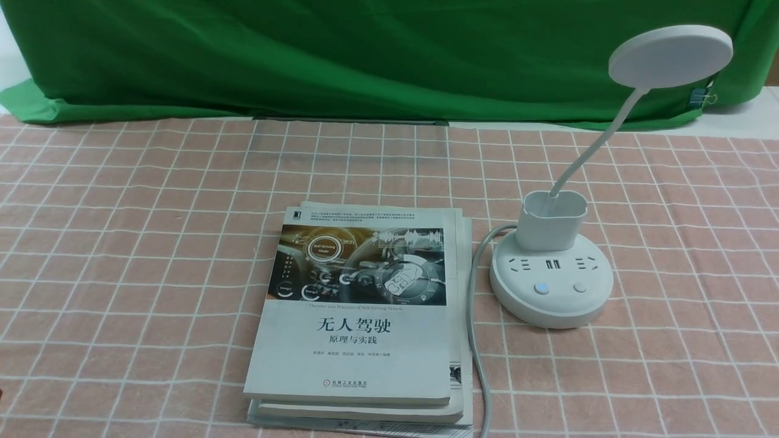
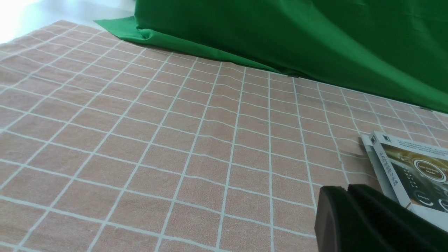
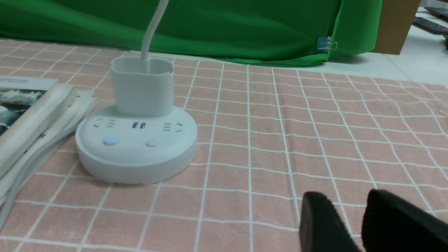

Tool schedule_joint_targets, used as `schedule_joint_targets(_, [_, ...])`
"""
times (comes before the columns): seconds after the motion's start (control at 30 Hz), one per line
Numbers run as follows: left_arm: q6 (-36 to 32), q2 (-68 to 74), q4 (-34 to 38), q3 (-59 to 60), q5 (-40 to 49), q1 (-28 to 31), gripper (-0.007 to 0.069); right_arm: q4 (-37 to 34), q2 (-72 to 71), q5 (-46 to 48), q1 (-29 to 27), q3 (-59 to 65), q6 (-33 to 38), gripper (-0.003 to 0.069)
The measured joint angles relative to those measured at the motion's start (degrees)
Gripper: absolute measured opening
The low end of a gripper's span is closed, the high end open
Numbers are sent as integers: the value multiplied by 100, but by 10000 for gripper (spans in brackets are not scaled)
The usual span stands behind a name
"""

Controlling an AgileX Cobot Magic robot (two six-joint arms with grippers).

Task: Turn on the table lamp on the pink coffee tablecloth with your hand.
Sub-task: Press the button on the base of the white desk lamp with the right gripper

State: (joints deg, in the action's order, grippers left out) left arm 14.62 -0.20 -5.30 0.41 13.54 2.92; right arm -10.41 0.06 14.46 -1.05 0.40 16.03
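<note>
White table lamp (image 1: 551, 304), book (image 1: 359, 353) reading "China Machine Press" — left claw (image 2: 347, 190) closed, right claw (image 3: 345, 197) part open

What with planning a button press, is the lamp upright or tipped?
Upright: its base rests flat on the pink cloth, with the neck rising to the head.

White lamp (image 1: 552, 286), 2 buttons, upright on pink gridded tablecloth (image 1: 152, 243)

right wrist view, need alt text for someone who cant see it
White lamp base with two buttons, the left one glowing blue, on a pink gridded cloth beside stacked books; the open black gripper is nearby, touching nothing.
</note>
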Motion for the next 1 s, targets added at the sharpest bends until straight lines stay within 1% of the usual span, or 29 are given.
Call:
schedule_joint_targets(0.57, [0,0,0,0,0,0,19,0,0,0,0,0,0,245])
schedule_joint_targets(0.73, [0,0,0,0,0,0,19,-19,0,-199,0,0,-40,245])
schedule_joint_targets(0.87, [0,0,0,0,0,0,19,-268,0,-773,0,0,-863,245])
schedule_joint_targets(0.9, [0,0,0,0,0,0,19,-268,0,-824,0,0,-957,245])
schedule_joint_targets(0.93, [0,0,0,0,0,0,19,-303,0,-1019,0,0,-1257,245])
schedule_joint_targets(1.0, [0,0,0,0,0,0,19,-313,0,-1185,0,0,-1441,245])
